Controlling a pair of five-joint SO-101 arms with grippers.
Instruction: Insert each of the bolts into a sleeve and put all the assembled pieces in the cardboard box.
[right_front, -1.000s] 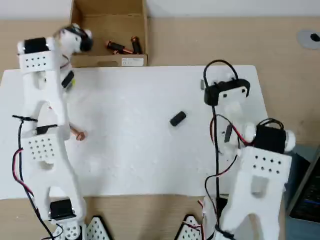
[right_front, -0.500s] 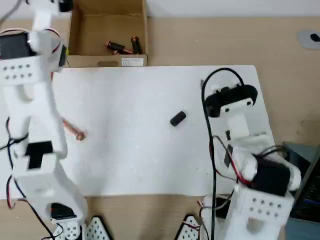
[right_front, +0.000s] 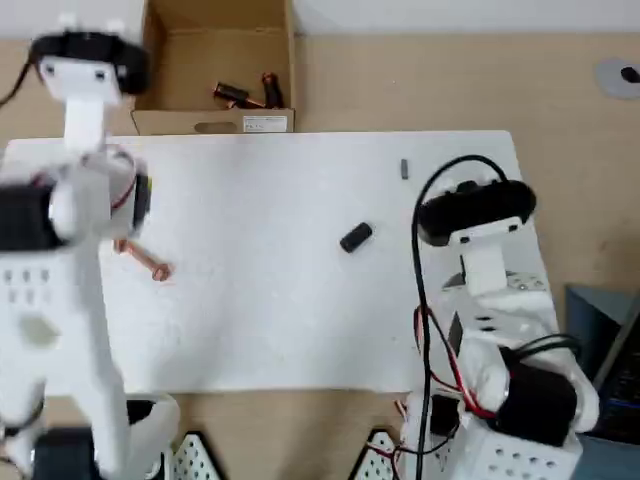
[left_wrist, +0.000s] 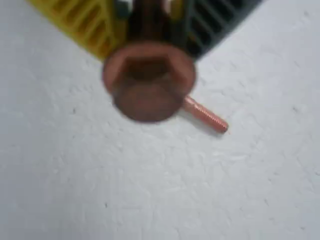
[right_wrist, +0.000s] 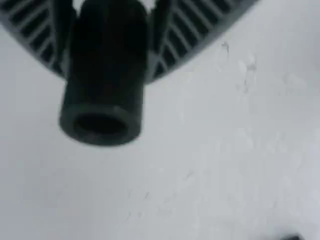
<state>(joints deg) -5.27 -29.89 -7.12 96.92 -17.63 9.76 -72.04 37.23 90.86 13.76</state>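
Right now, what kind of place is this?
Probably a robot lab bench: two white arms at a table, a mat with a bolt and sleeve, and a box.

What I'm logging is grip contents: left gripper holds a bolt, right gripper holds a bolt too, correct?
Not quite: the left gripper holds a bolt, but the right gripper holds a black sleeve, not a bolt, as the right wrist view shows.

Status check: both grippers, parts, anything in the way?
Left gripper shut on bolt. Right gripper shut on sleeve. Second bolt, second sleeve loose on mat. Cardboard box holds assembled pieces.
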